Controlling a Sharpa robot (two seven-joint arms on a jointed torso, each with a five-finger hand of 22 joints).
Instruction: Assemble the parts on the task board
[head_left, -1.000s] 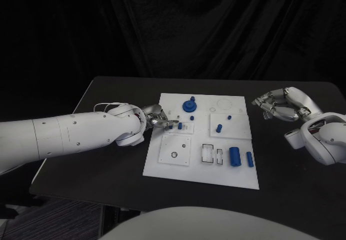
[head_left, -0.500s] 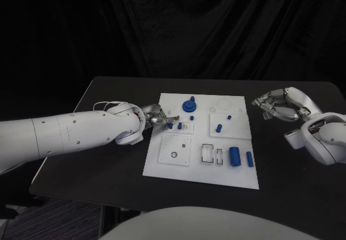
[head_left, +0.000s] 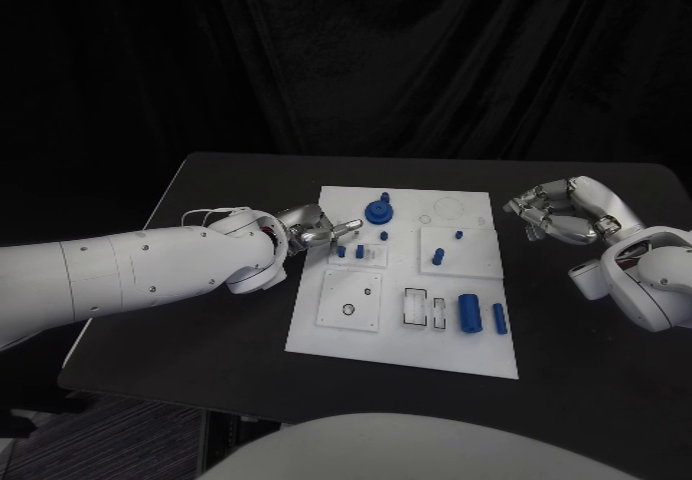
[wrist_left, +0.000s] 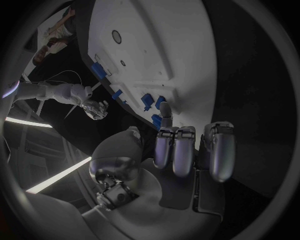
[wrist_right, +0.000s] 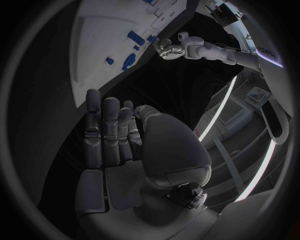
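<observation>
The white task board (head_left: 454, 345) lies mid-table. My left hand (head_left: 315, 230) hovers at the board's left edge with fingers closed and nothing in them. Just beside its fingertips two small blue pegs (head_left: 340, 252) (head_left: 359, 252) stand on the board. In the left wrist view the fingers (wrist_left: 181, 150) reach toward blue pegs (wrist_left: 150, 101). A blue round gear-like part (head_left: 379, 210) stands toward the back. A thick blue cylinder (head_left: 469, 311) and a slim one (head_left: 499, 318) lie at the front right. My right hand (head_left: 560, 212) hangs off the board's right side, loosely bent and holding nothing.
More small blue pegs stand on the board's right block (head_left: 437, 257) and near its middle (head_left: 384, 237). Rectangular slots (head_left: 415, 306) and a ring outline (head_left: 351, 309) mark the board's front. Black table surface (head_left: 216, 330) runs round the board on all sides.
My left hand has moved only a little at the board's left edge; the two small pegs still stand beside it. The right hand has not moved.
</observation>
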